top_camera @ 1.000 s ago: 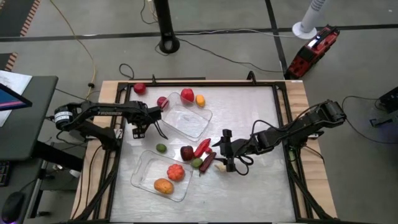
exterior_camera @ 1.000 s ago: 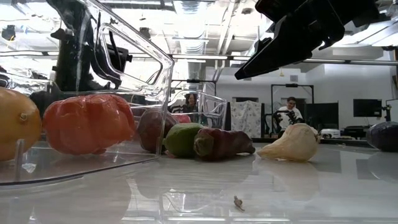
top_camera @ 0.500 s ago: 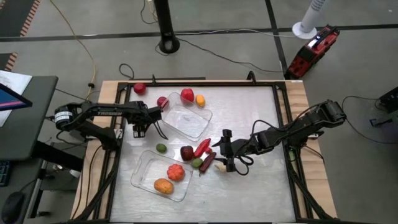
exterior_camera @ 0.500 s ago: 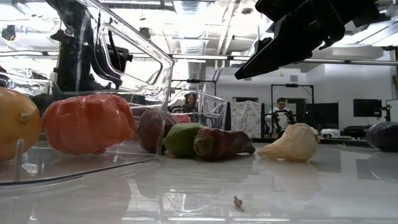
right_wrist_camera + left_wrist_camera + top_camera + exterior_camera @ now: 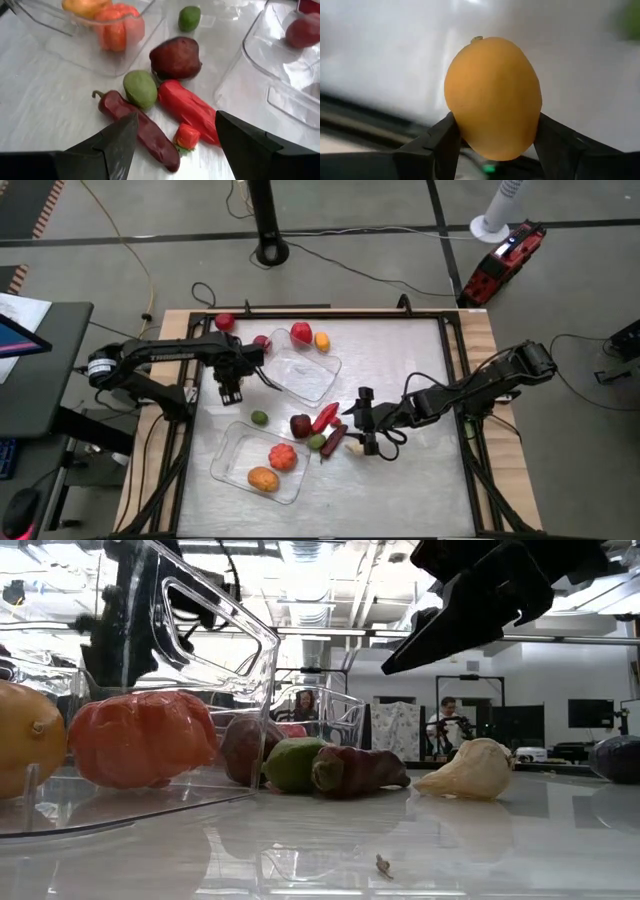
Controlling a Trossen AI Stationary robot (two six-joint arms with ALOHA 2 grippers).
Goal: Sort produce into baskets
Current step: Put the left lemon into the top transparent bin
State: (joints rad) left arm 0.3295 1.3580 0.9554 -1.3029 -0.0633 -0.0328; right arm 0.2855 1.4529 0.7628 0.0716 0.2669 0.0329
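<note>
Between the left gripper's [image 5: 492, 142] matt black fingers [image 5: 442, 145] sits a yellow-orange fruit [image 5: 492, 97] with a finely pebbled, dull skin, like soft moulded plastic. Beyond the right gripper's [image 5: 175, 137] matt dark fingers [image 5: 117, 142] lie a glossy red pepper [image 5: 187, 110] and a waxy maroon pepper [image 5: 137, 130], a smooth satin green fruit [image 5: 140, 89] and a dull, dark maroon fruit [image 5: 176, 57]. The near basket [image 5: 90, 50] and the far basket [image 5: 270, 75] are clear, shiny hard plastic. The tabletop [image 5: 400, 370] looks like brushed metal with a soft sheen, edged in pale wood [image 5: 500, 430].
</note>
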